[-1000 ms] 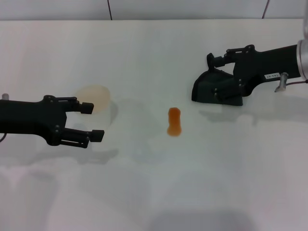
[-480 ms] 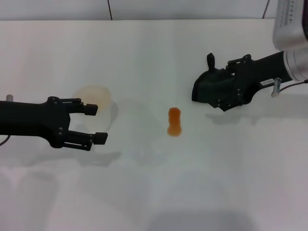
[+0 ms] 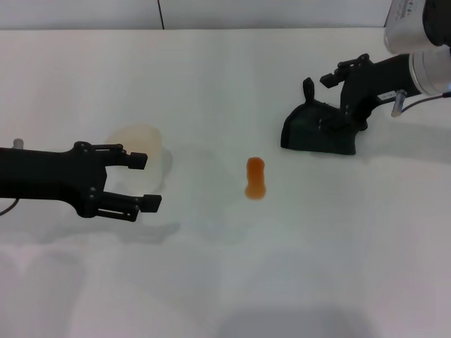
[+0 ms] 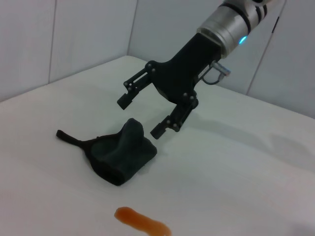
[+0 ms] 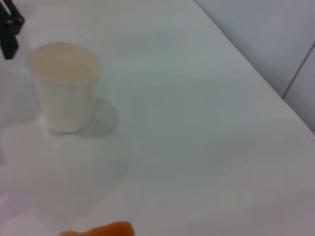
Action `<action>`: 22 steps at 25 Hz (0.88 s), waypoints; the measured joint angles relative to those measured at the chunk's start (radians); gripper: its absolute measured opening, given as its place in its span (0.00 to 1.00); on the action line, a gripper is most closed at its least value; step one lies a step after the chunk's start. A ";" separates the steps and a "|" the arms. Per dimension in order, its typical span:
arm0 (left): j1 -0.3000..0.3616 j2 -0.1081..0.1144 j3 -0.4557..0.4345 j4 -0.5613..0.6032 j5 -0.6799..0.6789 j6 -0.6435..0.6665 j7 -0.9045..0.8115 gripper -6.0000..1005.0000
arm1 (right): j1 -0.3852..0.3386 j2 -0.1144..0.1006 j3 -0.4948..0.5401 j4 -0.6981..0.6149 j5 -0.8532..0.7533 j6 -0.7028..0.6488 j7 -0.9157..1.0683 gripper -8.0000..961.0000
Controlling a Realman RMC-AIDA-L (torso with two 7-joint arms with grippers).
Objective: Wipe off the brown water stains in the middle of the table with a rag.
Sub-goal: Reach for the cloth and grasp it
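Right hand (image 3: 337,94) hovers just above the dark rag (image 3: 317,131), fingers wide; stain (image 3: 255,178) on the surface (image 3: 225,282) remains unwiped

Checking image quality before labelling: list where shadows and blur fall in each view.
Head view: soft grey shadows under the left gripper and beside the rag. Left wrist view: sharp, faint shadow behind the right gripper. Right wrist view: soft focus, the cup casts a round shadow, the brown water stains blurred.

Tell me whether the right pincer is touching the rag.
Apart. The left wrist view shows the open right pincer hanging just above the rag, with a gap under its fingertips.
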 joint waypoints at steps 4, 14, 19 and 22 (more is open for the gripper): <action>-0.001 0.002 0.000 0.005 -0.002 0.000 0.004 0.89 | 0.012 -0.001 -0.001 0.001 -0.029 0.006 0.010 0.88; -0.005 0.001 0.000 0.005 -0.004 0.000 0.007 0.89 | 0.049 0.000 -0.001 0.053 -0.097 0.021 0.011 0.88; -0.006 0.000 0.000 0.013 -0.004 0.000 0.008 0.89 | 0.054 0.001 -0.024 0.066 -0.108 0.057 0.010 0.88; -0.006 0.001 0.000 0.031 -0.004 0.000 0.009 0.89 | 0.061 0.002 -0.027 0.082 -0.131 0.073 0.011 0.88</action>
